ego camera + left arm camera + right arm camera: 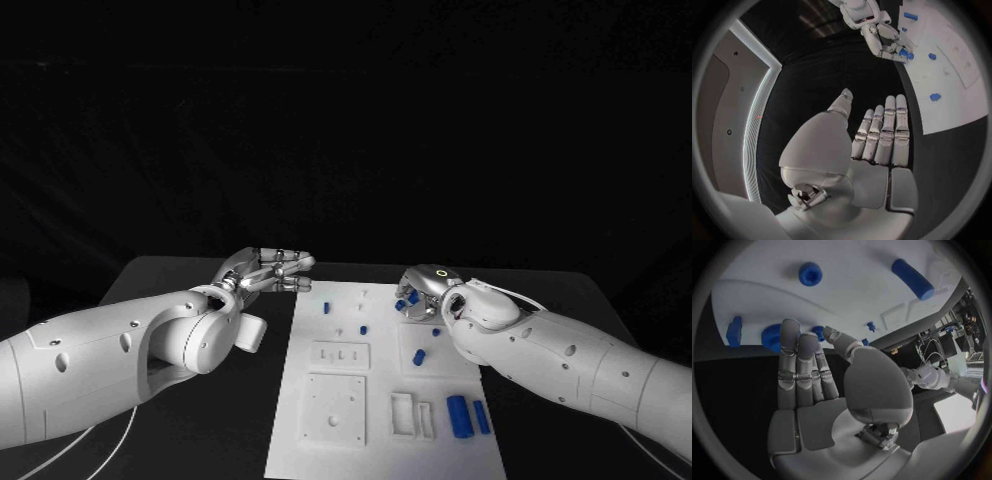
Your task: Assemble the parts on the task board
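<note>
The task looks barely begun. On the task board, which lies in the middle of the table and reaches its near edge, most blue parts still lie loose. Two small ones sit near the board's far left corner. Another small part lies further in, one part rests right of the board's middle, and two long cylinders lie side by side near the near right corner. The white recessed blocks on the board's near half appear unfilled, so nearly all the seating seems left to do.

The right hand reaches in over the board's far right corner, palm turned down. In the right wrist view its fingers lie close together and extended, their tips touching a round blue toothed part at the board's edge. Whether they actually pinch it I cannot tell.

The left hand hovers over the bare table just beyond the board's far left corner, holding nothing. Its fingers are straight and pressed side by side, the thumb standing apart.
</note>
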Motion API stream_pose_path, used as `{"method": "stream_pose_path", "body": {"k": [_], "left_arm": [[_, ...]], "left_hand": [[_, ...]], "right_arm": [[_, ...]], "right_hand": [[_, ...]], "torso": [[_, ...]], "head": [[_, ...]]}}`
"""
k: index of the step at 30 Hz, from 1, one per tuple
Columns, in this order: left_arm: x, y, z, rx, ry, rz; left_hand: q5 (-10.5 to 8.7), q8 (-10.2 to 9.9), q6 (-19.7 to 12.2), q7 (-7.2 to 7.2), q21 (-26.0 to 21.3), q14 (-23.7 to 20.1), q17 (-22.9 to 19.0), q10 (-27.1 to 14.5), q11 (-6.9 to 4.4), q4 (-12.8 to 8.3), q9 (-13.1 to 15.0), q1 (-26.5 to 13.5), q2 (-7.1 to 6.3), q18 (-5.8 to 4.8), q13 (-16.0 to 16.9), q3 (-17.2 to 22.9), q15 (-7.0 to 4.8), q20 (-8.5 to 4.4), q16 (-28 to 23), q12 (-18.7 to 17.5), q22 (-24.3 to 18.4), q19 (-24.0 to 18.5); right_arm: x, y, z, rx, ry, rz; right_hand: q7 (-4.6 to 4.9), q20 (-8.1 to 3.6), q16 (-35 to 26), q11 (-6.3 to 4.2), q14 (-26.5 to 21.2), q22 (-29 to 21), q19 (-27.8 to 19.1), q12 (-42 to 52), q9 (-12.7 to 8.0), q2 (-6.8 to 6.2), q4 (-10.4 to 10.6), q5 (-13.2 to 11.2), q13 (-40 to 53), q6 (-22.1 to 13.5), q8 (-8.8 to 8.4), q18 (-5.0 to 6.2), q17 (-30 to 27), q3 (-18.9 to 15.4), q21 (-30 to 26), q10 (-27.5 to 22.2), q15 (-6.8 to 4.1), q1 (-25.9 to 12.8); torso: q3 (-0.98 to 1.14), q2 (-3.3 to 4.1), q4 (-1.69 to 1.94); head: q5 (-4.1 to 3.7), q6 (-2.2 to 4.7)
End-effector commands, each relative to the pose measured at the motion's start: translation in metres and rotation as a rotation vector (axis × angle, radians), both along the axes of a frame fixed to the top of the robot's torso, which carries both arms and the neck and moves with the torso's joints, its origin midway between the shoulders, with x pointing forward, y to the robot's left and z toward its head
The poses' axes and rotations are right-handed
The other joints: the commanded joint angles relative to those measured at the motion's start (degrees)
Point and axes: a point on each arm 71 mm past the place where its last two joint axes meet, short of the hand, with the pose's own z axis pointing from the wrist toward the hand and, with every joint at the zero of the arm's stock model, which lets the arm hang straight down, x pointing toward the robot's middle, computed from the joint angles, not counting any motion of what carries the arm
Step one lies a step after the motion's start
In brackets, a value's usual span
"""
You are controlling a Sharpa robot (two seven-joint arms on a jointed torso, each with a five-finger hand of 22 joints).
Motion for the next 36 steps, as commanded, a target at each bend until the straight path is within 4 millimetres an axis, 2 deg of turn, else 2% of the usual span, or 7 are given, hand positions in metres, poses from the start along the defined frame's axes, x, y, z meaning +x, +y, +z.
{"method": "stream_pose_path", "body": {"k": [1, 11, 14, 20, 26, 33, 36], "left_arm": [[0.0, -0.002, 0.001, -0.002, -0.007, -0.006], [0.001, -0.001, 0.001, -0.001, -0.006, -0.005], [0.001, -0.001, 0.001, -0.001, -0.005, -0.004], [0.001, -0.001, 0.001, 0.001, -0.003, -0.003], [0.001, 0.0, 0.001, 0.001, -0.001, -0.002], [0.002, 0.0, 0.0, 0.003, -0.001, 0.0], [0.002, -0.001, 0.0, 0.002, -0.001, -0.002]], "left_hand": [[0.19, 0.2, -0.5, -0.03, 0.4, -0.2, 0.0, -0.4, 0.0, 0.0, -0.1, 0.1, -0.63, -0.5, 0.0, 0.2, -0.02, 0.04, -0.2, 0.1, 0.1, -0.3], [0.17, 0.1, -0.7, -0.03, 0.5, -0.1, 0.0, -0.6, 0.01, 0.2, -0.1, 0.2, -0.75, -0.48, 0.0, 0.3, -0.03, 0.02, -0.2, 0.1, 0.1, -0.3], [0.2, 0.1, -0.8, -0.02, 0.6, -0.1, 0.0, -0.7, 0.03, 0.3, -0.1, 0.2, -0.78, -0.48, 0.0, 0.4, -0.05, 0.02, -0.2, 0.1, 0.1, -0.3], [0.13, 0.1, -0.9, 0.02, 0.7, -0.1, 0.0, -0.7, 0.03, 0.3, -0.1, 0.2, -0.85, -0.46, 0.0, 0.4, -0.06, 0.0, -0.2, 0.1, 0.1, -0.3], [0.17, 0.1, -1.1, 0.02, 0.8, 0.0, 0.0, -0.8, 0.04, 0.4, -0.1, 0.3, -0.91, -0.4, 0.0, 0.5, -0.08, -0.05, -0.1, 0.1, 0.1, -0.1], [0.13, 0.1, -1.1, 0.0, 0.9, 0.0, 0.0, -0.8, 0.0, 0.4, -0.1, 0.3, -0.96, -0.39, 0.0, 0.5, -0.09, -0.05, -0.1, 0.1, 0.1, -0.1], [0.13, 0.1, -1.1, 0.0, 0.9, 0.0, 0.0, -0.8, 0.0, 0.4, -0.1, 0.3, -0.96, -0.39, 0.0, 0.5, -0.09, -0.05, -0.1, 0.1, 0.1, -0.1]], "right_arm": [[0.0, 0.002, -0.001, -0.017, 0.003, 0.007], [-0.001, 0.004, -0.001, -0.013, 0.007, 0.014], [-0.001, 0.005, 0.0, -0.002, 0.0, 0.013], [-0.001, 0.005, 0.004, 0.021, -0.041, -0.006], [-0.002, 0.005, 0.009, 0.048, -0.099, -0.03], [-0.005, 0.013, 0.019, 0.081, -0.159, -0.046], [-0.004, 0.019, 0.023, 0.093, -0.182, -0.051]], "right_hand": [[0.03, 0.03, 0.3, -0.05, -0.4, 0.5, 0.5, 0.0, 0.0, 0.43, 0.0, -0.5, -0.1, 0.8, 0.16, 0.04, 0.1, 0.8, -0.4, 0.9, -0.1, -0.3], [-0.45, -0.31, 0.5, -0.79, -0.4, 1.8, 0.7, 0.0, 0.1, 1.62, 0.8, -1.5, 0.0, 2.8, 0.22, -0.34, 0.0, 2.1, -0.9, 3.4, -0.52, -0.7], [-0.88, -0.72, 0.6, -1.44, -0.3, 2.2, 0.8, 0.1, 0.3, 2.66, 1.1, -1.6, 0.1, 4.2, 0.3, -0.61, 0.1, 2.3, -0.9, 5.3, -0.98, -0.7], [-1.91, -2.18, 1.0, -3.11, -0.4, 4.0, 0.9, 0.1, 1.4, 5.12, -0.5, -4.0, 0.3, 8.4, 0.6, -1.06, 0.4, 2.8, 0.0, 10.5, -2.49, 1.1], [-2.18, -2.82, 0.8, -3.46, 0.0, 5.7, 0.6, 0.1, 2.2, 5.31, -1.5, -4.3, 0.3, 9.4, 0.24, -1.59, -0.5, 3.8, 0.6, 11.6, -2.9, 0.4], [-2.25, -2.94, 1.4, -3.52, -0.1, 8.1, 0.6, 0.1, 2.7, 5.33, -1.9, -4.6, 0.3, 9.5, 0.23, -1.59, -1.8, 4.0, 0.1, 11.8, -3.01, 0.3], [-2.27, -2.95, 1.5, -3.52, -0.1, 8.4, 0.7, 0.1, 2.7, 5.26, -1.9, -4.7, 0.3, 9.6, 0.24, -1.59, -2.0, 4.0, -0.1, 11.8, -3.02, 0.4]], "torso": [[-0.06, 0.45, 0.0], [-0.13, 0.79, 0.02], [-0.14, 0.9, 0.03], [-0.2, 1.08, -0.03], [-0.19, 1.14, -0.03], [-0.28, 1.25, 0.04], [-0.38, 1.34, 0.19]], "head": [[-0.09, 0.12], [-0.1, 0.12], [-0.06, 0.14], [-0.14, 0.32], [-0.11, 0.53], [-0.14, 0.92], [-0.44, 1.22]]}}
